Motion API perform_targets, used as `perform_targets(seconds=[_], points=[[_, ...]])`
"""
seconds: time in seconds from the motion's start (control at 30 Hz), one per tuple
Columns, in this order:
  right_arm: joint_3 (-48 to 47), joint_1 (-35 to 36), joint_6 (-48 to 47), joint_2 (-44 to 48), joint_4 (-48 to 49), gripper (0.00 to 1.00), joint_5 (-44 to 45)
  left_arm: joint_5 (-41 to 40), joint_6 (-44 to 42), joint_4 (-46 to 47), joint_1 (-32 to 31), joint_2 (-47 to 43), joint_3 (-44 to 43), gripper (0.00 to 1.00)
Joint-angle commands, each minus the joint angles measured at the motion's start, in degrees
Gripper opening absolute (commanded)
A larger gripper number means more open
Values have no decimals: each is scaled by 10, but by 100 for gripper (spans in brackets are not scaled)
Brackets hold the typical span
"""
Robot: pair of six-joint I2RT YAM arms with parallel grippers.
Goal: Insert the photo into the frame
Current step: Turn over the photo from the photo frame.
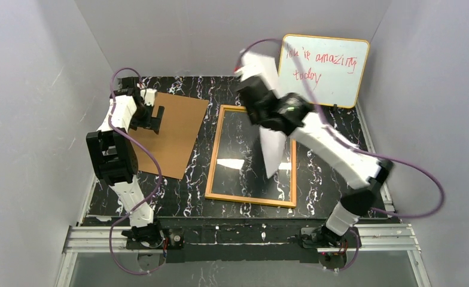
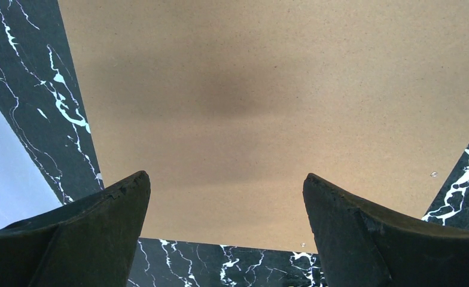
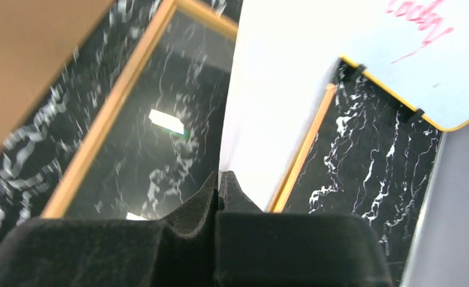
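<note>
The frame (image 1: 212,164) lies flat mid-table, orange-wood rim up, its pane reflecting light. My right gripper (image 1: 265,124) is shut on one edge of the photo (image 1: 274,155) and holds it tilted, nearly on edge, above the frame's right half, plain white back showing. In the right wrist view the closed gripper (image 3: 220,179) pinches the white sheet (image 3: 280,89) over the frame (image 3: 124,95). The printed side is hidden. My left gripper (image 1: 156,119) hangs open and empty over the brown backing board (image 1: 172,134); the left wrist view shows the gripper (image 2: 226,185) spread wide above the board (image 2: 250,107).
A yellow-edged whiteboard (image 1: 325,69) with red writing leans on the back wall at the right, also in the right wrist view (image 3: 411,54). Grey walls close in the black marbled table (image 1: 334,128) on three sides.
</note>
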State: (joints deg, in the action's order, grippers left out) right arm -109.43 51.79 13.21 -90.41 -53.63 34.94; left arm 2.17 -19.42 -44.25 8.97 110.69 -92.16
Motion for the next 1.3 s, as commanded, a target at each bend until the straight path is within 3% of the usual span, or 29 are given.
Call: perform_targets(seconds=[0.0, 0.17, 0.33, 0.47, 0.67, 0.83, 0.97, 1.27], points=[[-70, 77, -36, -94, -119, 1, 45, 0, 1, 5, -1, -45, 15, 98], [-115, 131, -7, -201, -167, 1, 11, -9, -4, 20, -2, -59, 27, 98], [-168, 136, 85, -283, -162, 1, -44, -14, -5, 23, -1, -62, 25, 98], [-152, 133, 237, -271, -120, 1, -12, -33, -6, 26, -1, -66, 30, 98], [6, 97, 347, -172, 20, 1, -88, -36, -6, 29, -1, -65, 31, 98], [20, 47, 481, -176, -27, 1, -128, -33, 0, 25, -1, -57, 21, 98], [24, 38, 547, -187, -49, 1, -110, -41, 0, 18, -1, -50, 9, 98], [-4, 37, 596, -206, -24, 1, -126, -38, -2, 22, -1, -48, 13, 98]])
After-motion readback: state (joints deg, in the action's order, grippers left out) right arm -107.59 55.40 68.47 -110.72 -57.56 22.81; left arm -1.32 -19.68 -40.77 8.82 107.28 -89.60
